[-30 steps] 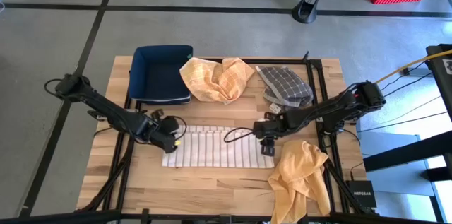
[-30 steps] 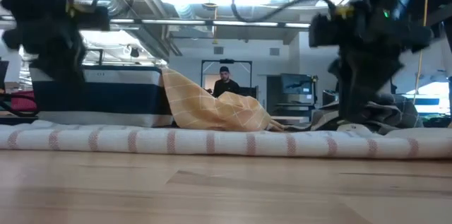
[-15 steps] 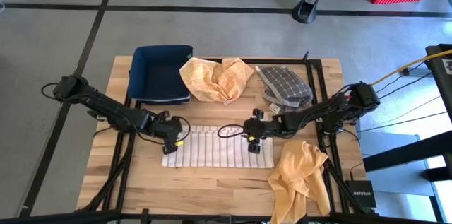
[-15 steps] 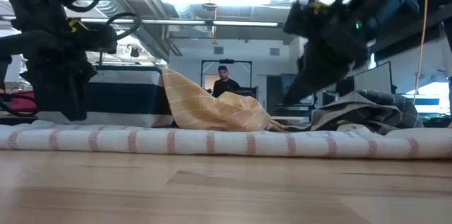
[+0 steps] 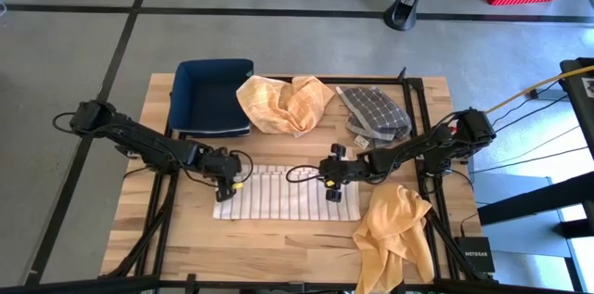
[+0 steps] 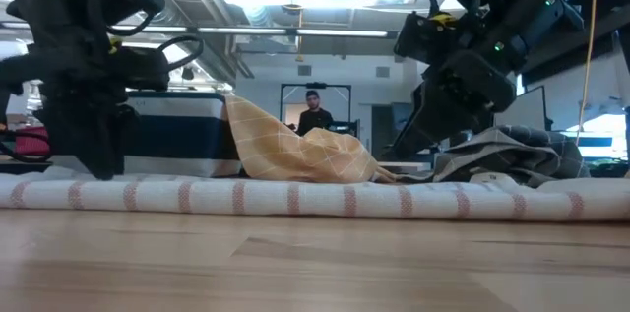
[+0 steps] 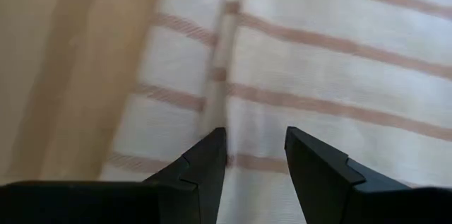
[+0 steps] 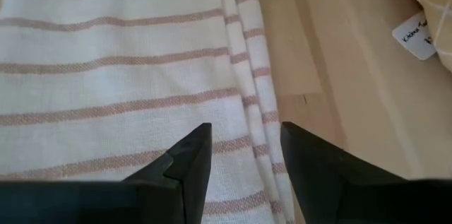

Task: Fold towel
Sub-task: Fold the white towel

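A white towel with pale red stripes (image 5: 288, 196) lies spread flat on the table, long side running left to right; it shows as a low band in the low view (image 6: 325, 197). My left gripper (image 5: 228, 183) (image 7: 256, 150) is open over the towel's left end, near a lengthwise crease (image 7: 220, 75). My right gripper (image 5: 334, 188) (image 8: 244, 146) is open over the towel's right end, beside its hemmed edge (image 8: 247, 61). In the low view my right gripper (image 6: 433, 140) hangs tilted above the towel, and my left gripper (image 6: 87, 159) reaches down to its level. My left gripper's open fingers (image 7: 205, 164) point down at the towel's left end, one on each side of the crease; I cannot tell whether they touch the cloth.
A dark blue tray (image 5: 212, 97), an orange checked cloth (image 5: 283, 101) and a grey checked cloth (image 5: 376, 113) lie along the far side. A yellow cloth (image 5: 394, 229) drapes over the near right edge. Bare wood (image 5: 278, 243) lies near the towel. A person (image 6: 313, 110) stands in the room behind.
My right gripper has moved toward the table's left, staying above the towel's right end, and has tipped from upright to slanting. My left gripper has shifted slightly toward the right and come down lower at the towel's left end. The towel has stayed flat.
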`<state>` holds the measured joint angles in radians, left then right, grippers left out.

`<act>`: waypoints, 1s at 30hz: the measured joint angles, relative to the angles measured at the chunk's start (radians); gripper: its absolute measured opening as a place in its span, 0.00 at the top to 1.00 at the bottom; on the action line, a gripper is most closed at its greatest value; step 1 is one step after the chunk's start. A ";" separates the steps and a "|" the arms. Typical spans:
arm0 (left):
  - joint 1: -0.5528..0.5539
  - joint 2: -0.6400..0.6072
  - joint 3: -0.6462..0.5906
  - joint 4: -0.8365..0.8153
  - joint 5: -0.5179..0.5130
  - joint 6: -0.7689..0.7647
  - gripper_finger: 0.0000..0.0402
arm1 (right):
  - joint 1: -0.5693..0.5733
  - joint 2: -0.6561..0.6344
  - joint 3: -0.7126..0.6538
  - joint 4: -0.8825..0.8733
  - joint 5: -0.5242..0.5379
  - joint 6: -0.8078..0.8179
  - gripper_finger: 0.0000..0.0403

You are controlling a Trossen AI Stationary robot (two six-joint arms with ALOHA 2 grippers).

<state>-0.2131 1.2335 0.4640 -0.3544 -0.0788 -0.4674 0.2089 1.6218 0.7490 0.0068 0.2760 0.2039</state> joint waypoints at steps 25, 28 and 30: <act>0.001 0.000 0.000 -0.021 0.008 0.046 0.65 | 0.000 0.000 0.000 -0.001 0.003 0.000 0.57; 0.004 0.000 0.000 -0.005 0.037 0.051 0.65 | 0.000 0.000 0.000 -0.001 0.003 0.000 0.57; 0.005 0.000 0.000 0.018 0.073 0.072 0.65 | 0.000 -0.001 0.000 -0.001 0.003 0.000 0.57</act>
<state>-0.2085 1.2331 0.4641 -0.3361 -0.0054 -0.3958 0.2089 1.6211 0.7490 0.0063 0.2790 0.2035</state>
